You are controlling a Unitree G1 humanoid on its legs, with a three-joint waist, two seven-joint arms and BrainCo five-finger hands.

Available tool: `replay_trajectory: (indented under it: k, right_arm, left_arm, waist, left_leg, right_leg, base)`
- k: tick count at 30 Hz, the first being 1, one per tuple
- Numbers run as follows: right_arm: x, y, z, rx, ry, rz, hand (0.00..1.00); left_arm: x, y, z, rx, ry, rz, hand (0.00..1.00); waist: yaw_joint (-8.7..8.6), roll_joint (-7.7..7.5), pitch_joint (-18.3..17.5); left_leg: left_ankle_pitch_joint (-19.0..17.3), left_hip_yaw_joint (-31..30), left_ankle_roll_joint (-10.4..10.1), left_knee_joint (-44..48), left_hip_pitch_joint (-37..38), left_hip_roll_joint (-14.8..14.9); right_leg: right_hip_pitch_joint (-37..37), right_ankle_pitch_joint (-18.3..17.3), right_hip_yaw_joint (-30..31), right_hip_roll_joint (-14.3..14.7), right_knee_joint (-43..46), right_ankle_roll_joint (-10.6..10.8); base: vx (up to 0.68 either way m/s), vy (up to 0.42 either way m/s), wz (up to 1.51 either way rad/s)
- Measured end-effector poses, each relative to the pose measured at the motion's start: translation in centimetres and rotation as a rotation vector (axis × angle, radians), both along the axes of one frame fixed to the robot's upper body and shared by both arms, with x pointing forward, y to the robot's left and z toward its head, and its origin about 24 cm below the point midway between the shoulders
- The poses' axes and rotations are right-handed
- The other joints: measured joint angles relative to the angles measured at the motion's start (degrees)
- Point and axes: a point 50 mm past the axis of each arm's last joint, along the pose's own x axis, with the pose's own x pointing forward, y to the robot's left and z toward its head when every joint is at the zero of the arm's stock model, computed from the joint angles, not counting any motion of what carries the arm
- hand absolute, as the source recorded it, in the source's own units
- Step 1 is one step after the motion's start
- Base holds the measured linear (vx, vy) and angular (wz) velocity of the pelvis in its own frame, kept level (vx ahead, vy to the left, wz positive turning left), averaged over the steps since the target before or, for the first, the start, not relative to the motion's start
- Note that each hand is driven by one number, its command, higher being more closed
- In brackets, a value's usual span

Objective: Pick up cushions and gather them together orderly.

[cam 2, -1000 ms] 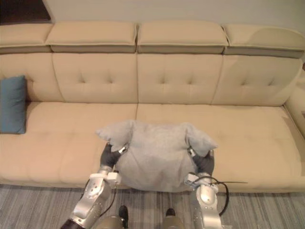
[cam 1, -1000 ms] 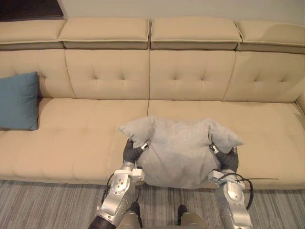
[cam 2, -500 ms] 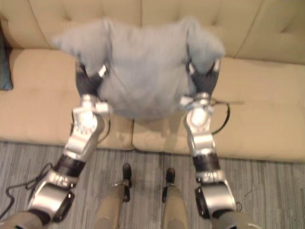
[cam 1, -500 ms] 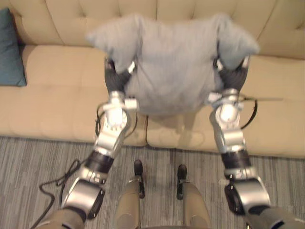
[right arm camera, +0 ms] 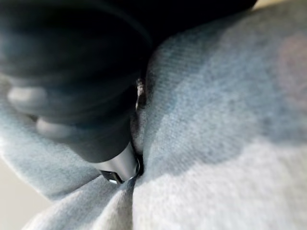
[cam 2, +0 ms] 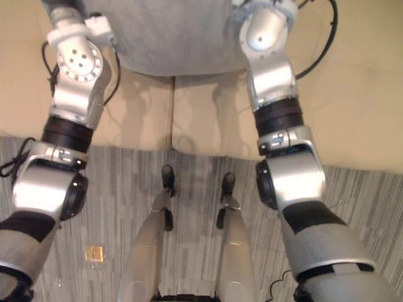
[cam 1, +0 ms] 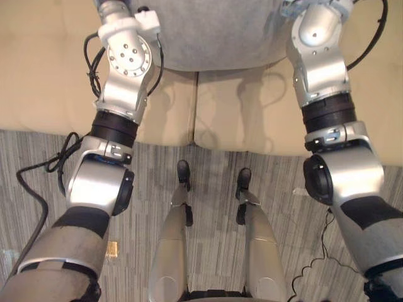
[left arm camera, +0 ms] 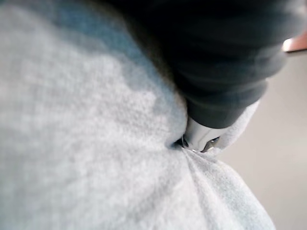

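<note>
A grey cushion [cam 1: 214, 31] hangs at the top of the left eye view, above the sofa's front edge, with both my arms reaching up to its two sides. In the left wrist view my left hand [left arm camera: 225, 72] presses into the cushion's cloth [left arm camera: 96, 143], and a silver finger [left arm camera: 199, 139] digs into a bunched fold. In the right wrist view my right hand [right arm camera: 72, 72] grips the other side [right arm camera: 216, 143] the same way, its fingertip [right arm camera: 120, 167] sunk in a crease.
The beige sofa's seat [cam 1: 38, 75] runs across the upper part of the left eye view, with a seam between two seat pads [cam 1: 195, 107]. Below its front edge lies a grey striped floor [cam 1: 277, 207].
The head camera has swung down from the sofa back to the seat's front edge and the floor. Both hands have lifted the grey cushion off the seat and still hold its sides.
</note>
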Motion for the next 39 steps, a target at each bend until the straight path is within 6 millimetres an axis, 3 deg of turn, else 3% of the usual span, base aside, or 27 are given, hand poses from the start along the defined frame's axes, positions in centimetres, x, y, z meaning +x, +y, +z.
replay_trajectory:
  k: [10, 17, 22, 25, 28, 30, 31, 33, 34, 35, 36, 37, 39]
  right_arm:
    - [-1.7, -1.3, 2.2, 0.147, -0.111, 0.051, 0.00]
    - [-2.9, -6.0, 3.4, 0.312, -0.164, 0.170, 0.00]
    - [-3.5, -7.6, 2.9, 0.370, -0.211, 0.275, 0.00]
    - [-3.4, -8.1, 1.3, 0.379, -0.215, 0.331, 0.00]
    - [-3.3, -8.7, -2.0, 0.348, -0.181, 0.334, 0.00]
    - [-3.6, -9.3, -6.1, 0.284, -0.119, 0.315, 0.00]
    - [-3.7, -9.5, -7.0, 0.276, -0.105, 0.311, 0.00]
    - [-4.5, -10.3, -12.7, 0.254, 0.004, 0.276, 0.00]
    - [-4.5, -10.4, -14.3, 0.266, 0.044, 0.270, 0.00]
    - [-4.8, -10.6, -17.3, 0.268, 0.124, 0.251, 0.00]
    - [-5.7, -10.7, -21.6, 0.289, 0.239, 0.237, 0.00]
    - [-6.0, -10.6, -23.0, 0.302, 0.277, 0.230, 0.00]
    - [-7.9, -10.2, -28.5, 0.323, 0.443, 0.196, 0.00]
  left_arm:
    - [-1.1, 1.0, 3.2, -0.058, -0.086, -0.018, 0.00]
    - [-2.0, 4.5, 4.5, -0.190, -0.124, -0.062, 0.00]
    - [-3.2, 5.7, 5.3, -0.247, -0.185, -0.155, 0.00]
    - [-3.8, 6.5, 4.5, -0.262, -0.234, -0.226, 0.00]
    - [-3.1, 7.4, 1.0, -0.260, -0.170, -0.227, 0.00]
    - [-2.8, 7.9, -3.6, -0.233, -0.084, -0.224, 0.00]
    - [-2.7, 7.8, -4.5, -0.234, -0.068, -0.229, 0.00]
    - [-2.8, 6.9, -11.0, -0.280, 0.051, -0.263, 0.00]
    - [-2.8, 6.6, -12.8, -0.301, 0.095, -0.270, 0.00]
    - [-3.0, 5.9, -16.4, -0.329, 0.186, -0.281, 0.00]
    - [-3.8, 4.7, -21.6, -0.375, 0.332, -0.295, 0.00]
    - [-4.2, 4.3, -23.2, -0.390, 0.380, -0.298, 0.00]
    - [-6.3, 2.4, -29.0, -0.406, 0.578, -0.344, 0.00]
  waist:
    - [0.32, -0.04, 0.9]
    - [0.54, -0.06, 0.9]
    - [0.78, -0.11, 0.9]
    - [0.82, -0.16, 0.9]
    - [1.19, -0.23, 0.8]
    - [1.37, -0.31, 0.8]
    - [1.36, -0.32, 0.8]
    - [1.52, -0.41, 0.0]
    - [1.50, -0.47, -1.0]
    - [1.43, -0.53, -3.2]
    - [1.38, -0.92, -5.7]
    - [1.39, -1.17, -6.2]
    - [1.35, -1.54, -6.4]
  left_leg:
    - [0.2, 0.7, -0.2, 0.2, -3.7, 0.4]
    - [0.7, 1.2, -0.3, 0.2, -2.7, 0.7]
    - [0.6, 2.0, -0.3, 0.1, 1.4, 0.9]
    - [0.6, 2.2, -0.3, -0.2, 4.3, 1.0]
    - [0.5, 3.4, -0.3, -2.5, 8.6, 1.2]
    - [0.4, 3.7, -0.4, -3.1, 12.1, 1.3]
    - [0.4, 3.7, -0.4, -3.2, 12.8, 1.2]
    - [0.4, 3.6, -0.4, -4.5, 16.3, 1.2]
    - [0.4, 3.6, -0.4, -5.0, 16.6, 1.2]
    - [0.4, 3.5, -0.4, -5.7, 16.7, 1.2]
    - [0.3, 3.5, -0.5, -6.6, 17.1, 1.1]
    - [0.2, 3.6, -0.5, -6.9, 17.5, 1.1]
    - [-0.5, 3.4, -0.6, -6.6, 20.3, 1.1]
  right_leg:
    - [-5.1, 0.0, 1.3, 0.1, 1.8, 0.0]
    - [-4.5, 0.0, 1.5, 0.2, 2.7, 0.0]
    - [-0.5, 0.0, 1.4, 0.2, 2.7, 0.0]
    - [2.5, -0.1, 1.4, 0.2, 2.1, -0.1]
    - [5.4, -0.5, 2.0, 0.4, 1.8, 0.0]
    - [8.7, -1.1, 2.0, 0.4, 1.7, -0.1]
    - [9.3, -1.3, 1.9, 0.4, 1.7, -0.1]
    - [13.0, -1.7, 1.2, 0.4, 0.6, -0.1]
    - [13.2, -1.8, 1.2, 0.4, 0.3, 0.0]
    - [13.4, -1.9, 0.8, 0.4, -0.4, 0.0]
    - [13.8, -2.1, 0.2, 0.3, -1.0, 0.1]
    - [14.1, -2.2, 0.2, 0.2, -1.0, 0.1]
    - [17.4, -2.5, -0.4, 0.1, -1.3, 0.3]
  base:
    - [0.00, -0.011, -0.03]
    - [0.00, -0.009, 0.00]
    - [0.00, -0.007, 0.00]
    - [-0.02, -0.014, -0.02]
    - [-0.04, -0.028, -0.08]
    - [0.01, -0.055, -0.03]
    - [0.05, -0.049, 0.04]
    - [0.07, -0.042, 0.05]
    - [0.07, -0.024, 0.05]
    - [0.12, -0.025, 0.06]
    - [0.13, -0.023, 0.04]
    - [0.18, -0.028, 0.07]
    - [0.15, -0.019, 0.09]
